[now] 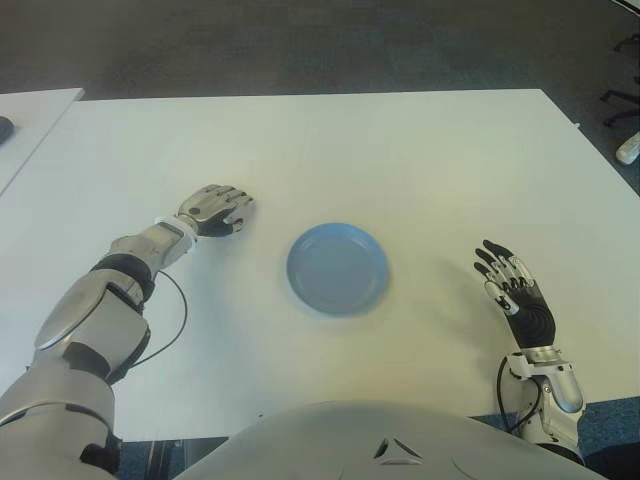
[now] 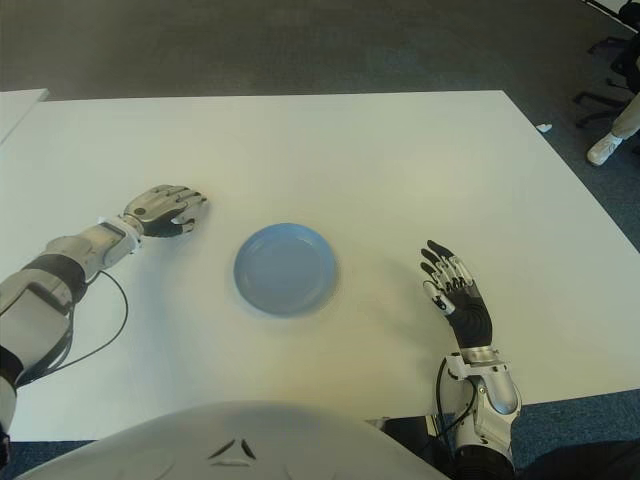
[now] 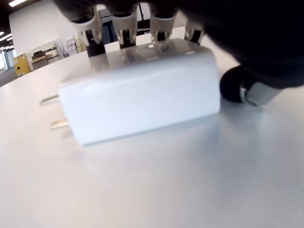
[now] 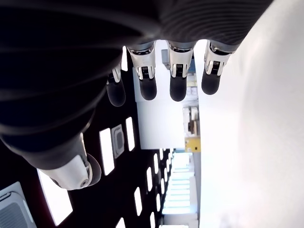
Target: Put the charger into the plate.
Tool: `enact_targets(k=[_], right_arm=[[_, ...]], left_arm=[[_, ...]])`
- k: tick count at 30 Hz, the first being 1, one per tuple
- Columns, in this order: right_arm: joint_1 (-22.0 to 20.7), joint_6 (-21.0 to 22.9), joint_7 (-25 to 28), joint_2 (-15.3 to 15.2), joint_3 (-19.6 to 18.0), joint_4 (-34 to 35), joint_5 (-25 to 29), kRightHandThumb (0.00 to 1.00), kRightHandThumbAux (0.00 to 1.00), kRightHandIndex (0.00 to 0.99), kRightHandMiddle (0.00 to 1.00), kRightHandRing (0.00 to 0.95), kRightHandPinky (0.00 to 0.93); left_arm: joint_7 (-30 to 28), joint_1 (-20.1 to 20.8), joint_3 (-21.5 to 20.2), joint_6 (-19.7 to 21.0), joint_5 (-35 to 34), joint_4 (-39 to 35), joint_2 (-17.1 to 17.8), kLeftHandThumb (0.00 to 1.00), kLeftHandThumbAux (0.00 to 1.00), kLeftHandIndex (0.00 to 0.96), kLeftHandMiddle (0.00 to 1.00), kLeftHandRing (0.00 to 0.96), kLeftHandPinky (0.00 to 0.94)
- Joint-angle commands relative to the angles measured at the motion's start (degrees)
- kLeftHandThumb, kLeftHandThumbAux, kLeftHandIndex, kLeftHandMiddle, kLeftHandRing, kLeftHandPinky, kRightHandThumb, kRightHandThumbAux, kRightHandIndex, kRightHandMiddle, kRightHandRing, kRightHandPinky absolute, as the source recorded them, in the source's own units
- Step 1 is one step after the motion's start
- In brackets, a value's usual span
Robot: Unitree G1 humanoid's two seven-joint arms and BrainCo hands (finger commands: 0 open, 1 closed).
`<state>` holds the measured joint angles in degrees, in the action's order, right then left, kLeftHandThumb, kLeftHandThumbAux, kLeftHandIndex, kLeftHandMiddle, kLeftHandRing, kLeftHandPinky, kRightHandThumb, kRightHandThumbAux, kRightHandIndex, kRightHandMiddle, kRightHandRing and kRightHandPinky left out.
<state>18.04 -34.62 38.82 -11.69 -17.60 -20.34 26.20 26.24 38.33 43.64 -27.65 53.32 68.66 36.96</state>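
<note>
A white charger (image 3: 142, 95) with two metal prongs lies flat on the white table (image 1: 400, 160). My left hand (image 1: 218, 210) covers it palm down, left of the plate, so the eye views hide the charger. In the left wrist view the fingertips (image 3: 124, 29) press on the charger's top edge and the thumb (image 3: 237, 88) touches its side. The blue plate (image 1: 305, 290) sits empty at the table's middle, about a hand's width right of that hand. My right hand (image 1: 510, 285) shows right of the plate, fingers spread and holding nothing.
A black cable (image 1: 178, 320) loops beside my left forearm. A second table (image 1: 30, 110) adjoins at the far left with a dark object (image 1: 4, 127) on it. Beyond the table's right edge are a chair base (image 1: 620, 105) and a person's shoe (image 2: 603, 149).
</note>
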Motion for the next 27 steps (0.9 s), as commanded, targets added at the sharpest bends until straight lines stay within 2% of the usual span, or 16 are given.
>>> enact_targets(k=[1, 27], right_arm=[[1.6, 2.2, -0.1, 1.9, 1.0, -3.4, -0.5, 0.248, 0.666, 0.121, 0.101, 0.080, 0.065], [1.4, 2.6, 1.1, 0.6, 0.1, -4.0, 0.8, 0.248, 0.666, 0.121, 0.101, 0.080, 0.065]], left_arm=[[-1.6, 0.3, 0.4, 0.5, 1.1, -0.4, 0.9, 0.464, 0.353, 0.080, 0.106, 0.100, 0.106], [-4.6, 1.0, 0.0, 2.7, 1.7, 1.1, 2.6, 0.454, 0.331, 0.051, 0.082, 0.076, 0.087]])
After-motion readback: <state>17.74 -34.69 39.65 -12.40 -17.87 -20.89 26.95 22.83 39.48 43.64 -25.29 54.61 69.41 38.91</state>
